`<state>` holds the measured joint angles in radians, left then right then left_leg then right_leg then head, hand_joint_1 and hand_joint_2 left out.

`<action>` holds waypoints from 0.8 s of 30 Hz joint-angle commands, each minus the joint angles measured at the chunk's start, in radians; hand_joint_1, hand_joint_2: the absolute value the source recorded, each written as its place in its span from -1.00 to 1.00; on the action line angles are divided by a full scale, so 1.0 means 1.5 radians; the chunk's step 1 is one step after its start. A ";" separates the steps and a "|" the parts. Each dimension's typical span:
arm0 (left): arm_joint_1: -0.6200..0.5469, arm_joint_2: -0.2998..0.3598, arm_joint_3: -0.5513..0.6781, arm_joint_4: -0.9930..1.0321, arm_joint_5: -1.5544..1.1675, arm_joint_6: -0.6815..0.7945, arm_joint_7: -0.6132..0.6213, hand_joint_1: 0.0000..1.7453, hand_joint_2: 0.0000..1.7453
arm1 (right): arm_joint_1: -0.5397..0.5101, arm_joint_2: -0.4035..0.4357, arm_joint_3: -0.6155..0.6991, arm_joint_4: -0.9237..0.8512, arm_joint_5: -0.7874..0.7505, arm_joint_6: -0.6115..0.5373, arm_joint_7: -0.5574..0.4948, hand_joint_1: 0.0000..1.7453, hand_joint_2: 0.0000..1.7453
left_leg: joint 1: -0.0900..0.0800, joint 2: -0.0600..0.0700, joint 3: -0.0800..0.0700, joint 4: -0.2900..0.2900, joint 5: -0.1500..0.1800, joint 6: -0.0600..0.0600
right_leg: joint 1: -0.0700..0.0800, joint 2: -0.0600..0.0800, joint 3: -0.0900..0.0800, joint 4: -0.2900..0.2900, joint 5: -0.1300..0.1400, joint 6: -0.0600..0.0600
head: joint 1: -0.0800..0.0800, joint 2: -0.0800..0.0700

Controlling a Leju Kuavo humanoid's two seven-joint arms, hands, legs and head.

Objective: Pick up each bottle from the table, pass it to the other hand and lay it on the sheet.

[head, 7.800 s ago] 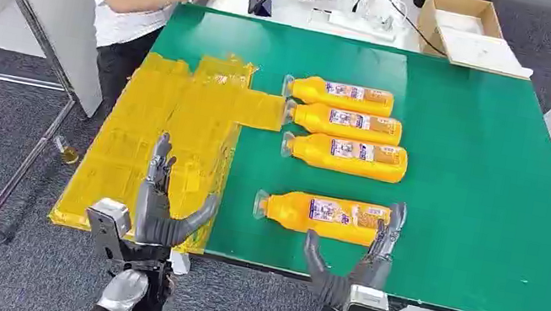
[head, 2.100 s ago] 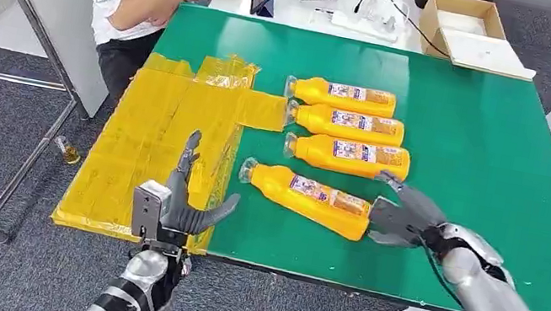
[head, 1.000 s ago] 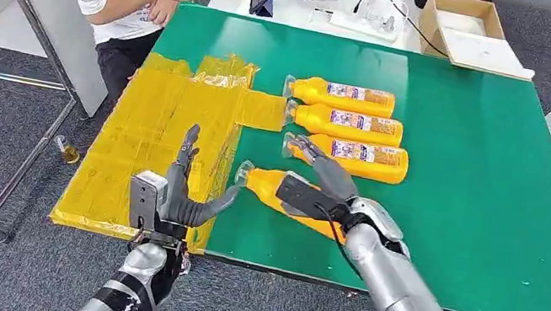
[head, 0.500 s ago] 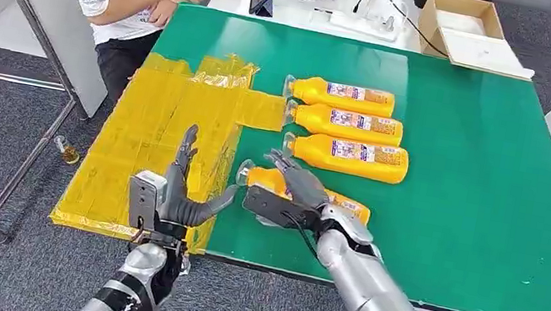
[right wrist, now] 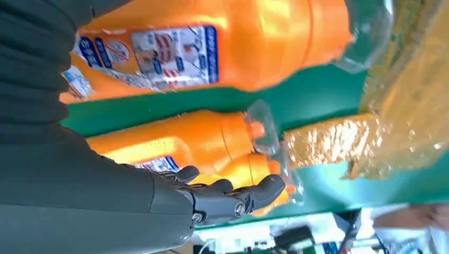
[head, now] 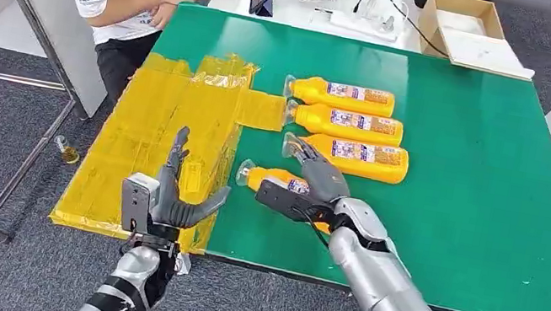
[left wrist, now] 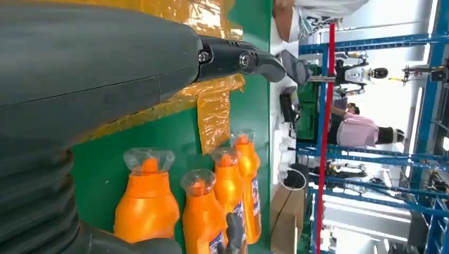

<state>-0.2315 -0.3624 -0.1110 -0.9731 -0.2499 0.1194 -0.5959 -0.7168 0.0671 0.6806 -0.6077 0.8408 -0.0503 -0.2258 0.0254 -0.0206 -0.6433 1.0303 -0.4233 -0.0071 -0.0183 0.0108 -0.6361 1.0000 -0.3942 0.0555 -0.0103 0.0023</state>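
Four bottles (head: 346,123) on table (head: 489,185), right of sheet (head: 164,136)

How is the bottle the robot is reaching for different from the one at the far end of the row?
The near bottle is under the open right hand; the far bottle lies untouched. The near bottle sits apart and angled, its cap close to the yellow sheet; the far bottle lies lined up with its neighbours. Both are orange, clear-capped, with caps pointing towards the sheet.

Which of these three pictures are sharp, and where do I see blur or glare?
Head view: sharp and evenly lit, with soft glare on the far part of the green table. Left wrist view: the left hand is a soft dark mass up close, and the room behind is overexposed. Right wrist view: the near bottle is blurred, with a bright highlight on its shoulder.
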 commanded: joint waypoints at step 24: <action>-0.002 0.009 0.009 0.019 0.000 -0.004 0.004 -1.00 1.00 | -0.035 -0.036 0.012 0.113 -0.004 0.061 0.019 -1.00 1.00 | -0.001 0.002 0.006 -0.001 -0.002 0.002 | 0.000 0.000 0.006 -0.001 -0.001 -0.002 | 0.000 0.000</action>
<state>-0.2282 -0.3620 -0.0999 -0.9777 -0.2510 0.1186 -0.5940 -0.7201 0.0271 0.6806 -0.5310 0.8362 0.0290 -0.2025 0.0254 -0.0206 -0.6433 1.0303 -0.4233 -0.0070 -0.0183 0.0108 -0.6361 1.0000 -0.3942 0.0555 -0.0103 0.0023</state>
